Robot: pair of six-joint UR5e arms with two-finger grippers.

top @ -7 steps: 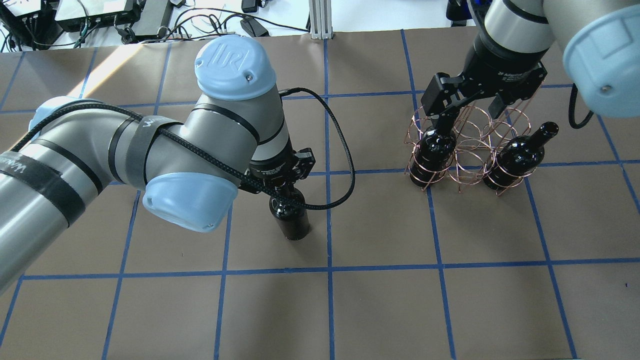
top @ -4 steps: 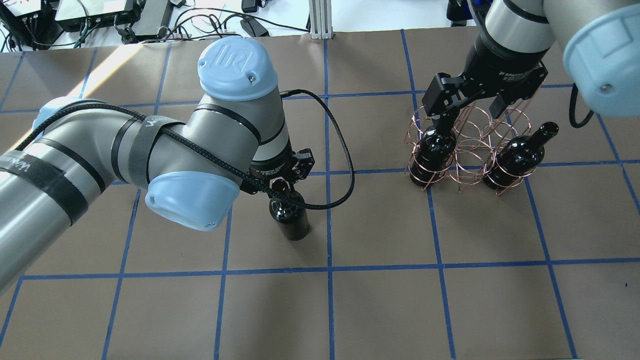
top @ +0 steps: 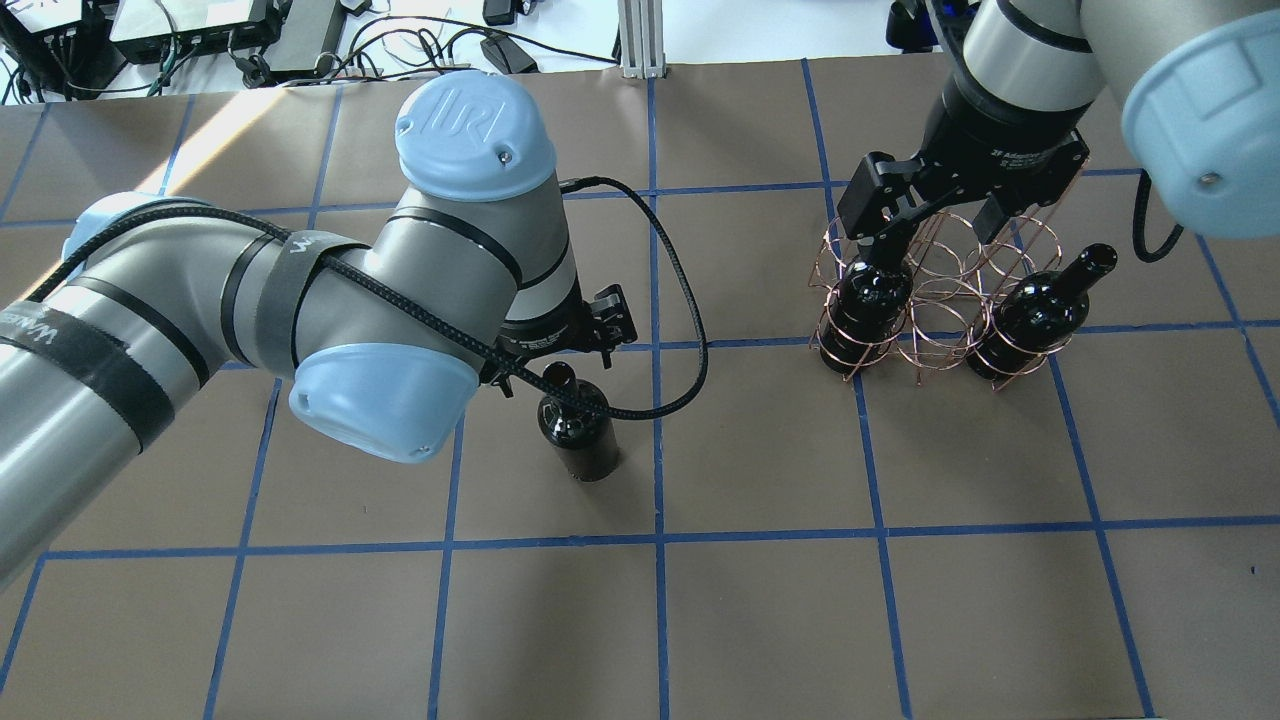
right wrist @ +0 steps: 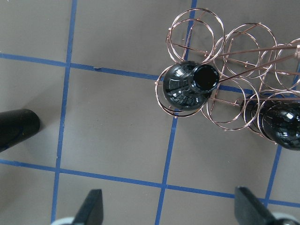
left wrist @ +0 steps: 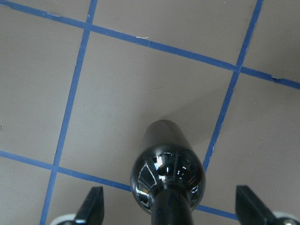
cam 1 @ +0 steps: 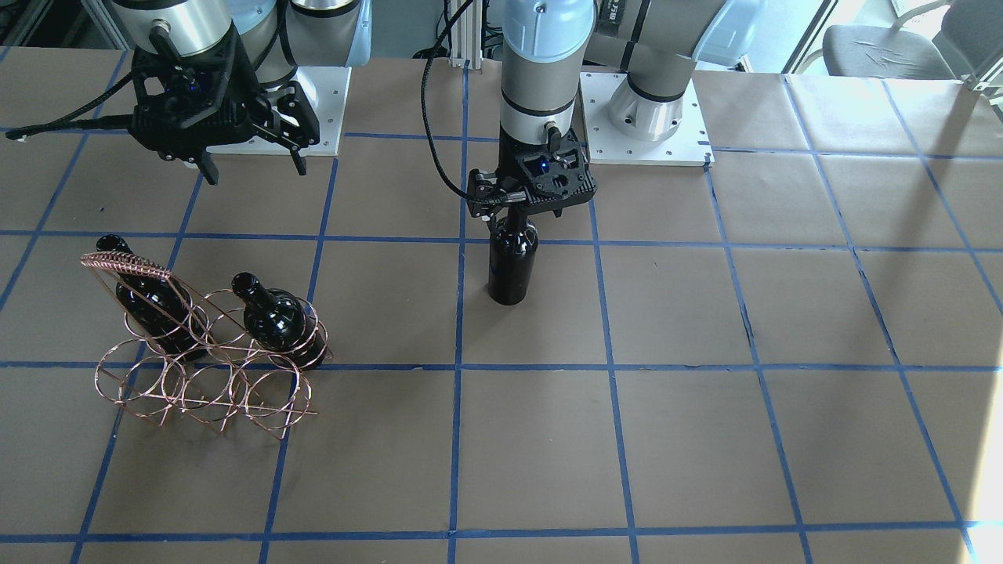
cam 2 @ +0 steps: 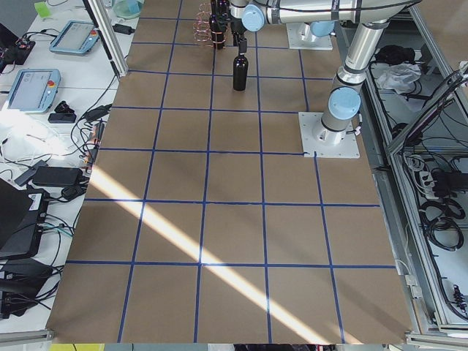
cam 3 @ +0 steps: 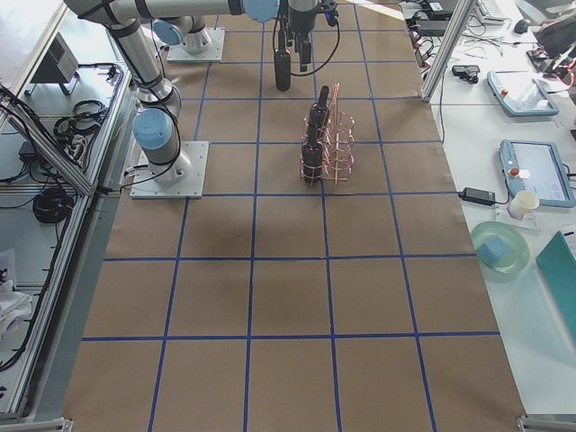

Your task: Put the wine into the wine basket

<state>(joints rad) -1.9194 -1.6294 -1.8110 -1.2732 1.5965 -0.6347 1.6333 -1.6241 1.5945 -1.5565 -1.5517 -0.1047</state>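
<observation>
The left gripper (left wrist: 169, 204) had released the wine (cam 1: 511, 266), jaws spread beside its neck; the right gripper (cam 1: 255, 166), likewise spread, hung in the air. Three bottles in all: the wine stood on the table (cam 1: 705, 313), while the second bottle (cam 1: 276, 317) and third bottle (cam 1: 145, 301) sat in the one basket (cam 1: 129, 266), seemingly its robot-side row.

So the left arm (top: 300, 290) comes in low from the side with the elbow bent and the wrist turned, so the left gripper (cam 1: 513, 213) points straight down at the table. Its jaws are spread wide, and both fingers (left wrist: 93, 208) sit far apart at the bottom of the wrist cam. The right arm (top: 1040, 60) reaches out on the other side, wrist vertical too, and the right gripper (cam 1: 252, 166) hangs up in the air with its tips aimed down. Same deal there: jaws fully apart, fingertips (right wrist: 93, 210) way out at the edges of its own cam.
</observation>
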